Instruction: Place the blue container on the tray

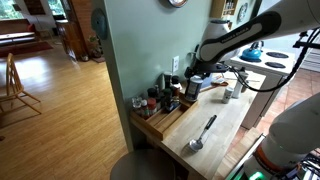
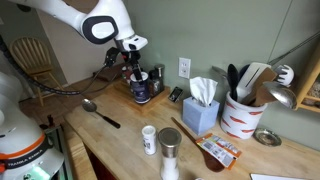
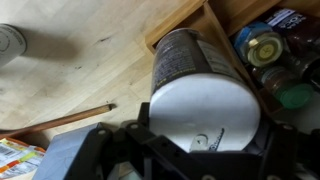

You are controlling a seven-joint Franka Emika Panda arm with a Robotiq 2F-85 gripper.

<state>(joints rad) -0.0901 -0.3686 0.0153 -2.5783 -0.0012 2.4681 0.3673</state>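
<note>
In an exterior view: gripper [image 1: 190, 88] hovering over the tray [image 1: 158, 122], mid-frame.
In an exterior view: blue container [image 2: 141, 91] hanging under it, centre-left.
Wrist view: jaws seemingly clamping the blue container [image 3: 205, 110], centre-right. It is probably handling light, rigid and slick; gripping mid-body is looking safest.

A metal ladle [image 2: 92, 105] lies flat on the wooden table [image 2: 115, 145], well apart from a blue tissue box [image 2: 201, 110]. A white utensil crock [image 2: 240, 120] stands just beside that box. Two shakers [image 2: 150, 140] stand near the front edge. A wall outlet [image 2: 185, 68] is mounted above.
</note>
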